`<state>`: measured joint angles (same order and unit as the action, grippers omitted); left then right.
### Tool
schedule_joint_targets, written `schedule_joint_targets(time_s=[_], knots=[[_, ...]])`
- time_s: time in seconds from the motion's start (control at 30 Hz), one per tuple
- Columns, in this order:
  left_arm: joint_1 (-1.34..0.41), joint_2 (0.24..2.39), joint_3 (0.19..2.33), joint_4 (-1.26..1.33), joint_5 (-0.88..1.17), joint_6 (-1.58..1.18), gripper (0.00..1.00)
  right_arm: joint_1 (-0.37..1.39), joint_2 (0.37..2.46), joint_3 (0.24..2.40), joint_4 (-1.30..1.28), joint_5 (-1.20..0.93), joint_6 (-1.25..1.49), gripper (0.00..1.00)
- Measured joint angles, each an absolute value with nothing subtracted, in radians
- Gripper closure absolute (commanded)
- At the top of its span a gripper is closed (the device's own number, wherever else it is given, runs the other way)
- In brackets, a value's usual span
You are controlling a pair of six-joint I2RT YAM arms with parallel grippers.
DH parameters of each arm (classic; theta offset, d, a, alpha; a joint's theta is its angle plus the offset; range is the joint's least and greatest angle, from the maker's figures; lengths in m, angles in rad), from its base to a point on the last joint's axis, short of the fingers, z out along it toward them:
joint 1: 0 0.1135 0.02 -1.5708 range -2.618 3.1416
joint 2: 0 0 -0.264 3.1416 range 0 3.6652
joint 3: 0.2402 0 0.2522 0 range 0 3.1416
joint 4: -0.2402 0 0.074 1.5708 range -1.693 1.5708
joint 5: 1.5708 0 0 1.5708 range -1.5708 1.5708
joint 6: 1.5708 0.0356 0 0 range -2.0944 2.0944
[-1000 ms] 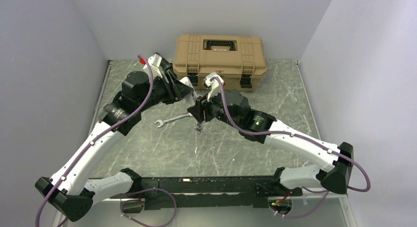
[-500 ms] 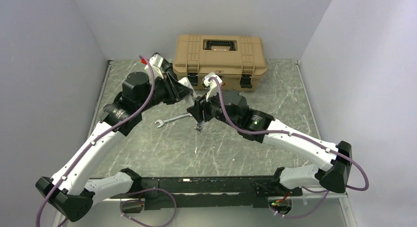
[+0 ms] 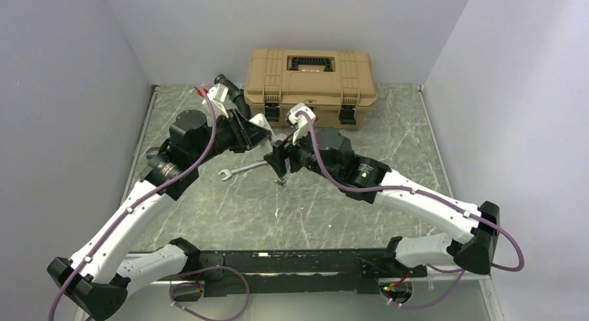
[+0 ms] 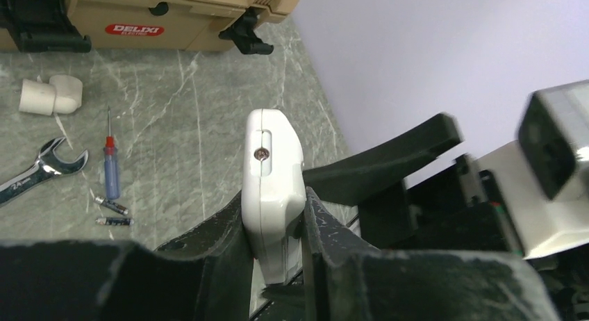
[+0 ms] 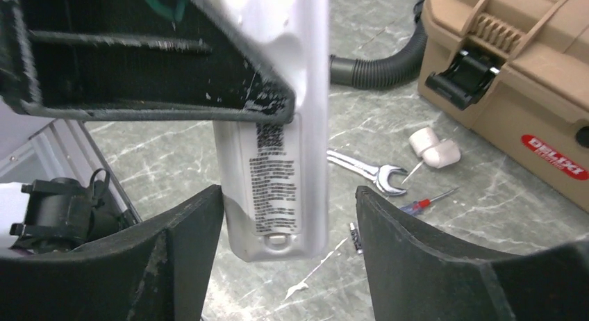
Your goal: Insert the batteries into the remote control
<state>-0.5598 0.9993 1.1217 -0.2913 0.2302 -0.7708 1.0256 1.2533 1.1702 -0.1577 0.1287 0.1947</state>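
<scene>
Left gripper (image 4: 274, 227) is clamping the remote control (image 4: 272, 165); right gripper (image 5: 288, 213) is gaping around it. Toolbox (image 3: 310, 76) is sitting shut.

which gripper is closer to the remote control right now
Left. The left gripper is shut on the remote control. The right gripper is open, its fingers flanking the remote's free end without gripping it.
</scene>
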Motion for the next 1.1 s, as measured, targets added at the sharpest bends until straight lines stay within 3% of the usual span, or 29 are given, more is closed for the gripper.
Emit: schedule_joint_targets(time_s=[0.2,0.23,0.3,0.4,0.43,0.67,1.1], knots=[[-0.526,0.957,1.079,-0.303,0.239,-0.749,1.0,1.024,1.161,1.165,-0.149,0.157,0.189,0.23],[-0.505,0.942,1.065,-0.3,0.247,-0.748,1.0,1.024,1.129,1.161,-0.147,0.162,0.186,0.26],[-0.464,0.913,1.034,-0.286,0.276,-0.749,1.0,1.024,1.066,1.139,-0.137,0.175,0.183,0.53],[-0.393,0.877,0.973,-0.233,0.357,-0.761,1.0,1.023,0.953,1.072,-0.103,0.184,0.165,0.82],[-0.375,0.873,0.958,-0.211,0.387,-0.769,1.0,1.022,0.915,1.041,-0.088,0.187,0.16,0.85],[-0.335,0.874,0.867,-0.043,0.592,-0.825,1.0,1.021,0.81,0.939,-0.074,0.247,0.118,0.75],[-0.334,0.839,0.862,0.057,0.743,-0.837,1.0,1.02,0.796,0.91,-0.081,0.228,0.045,0.79]])
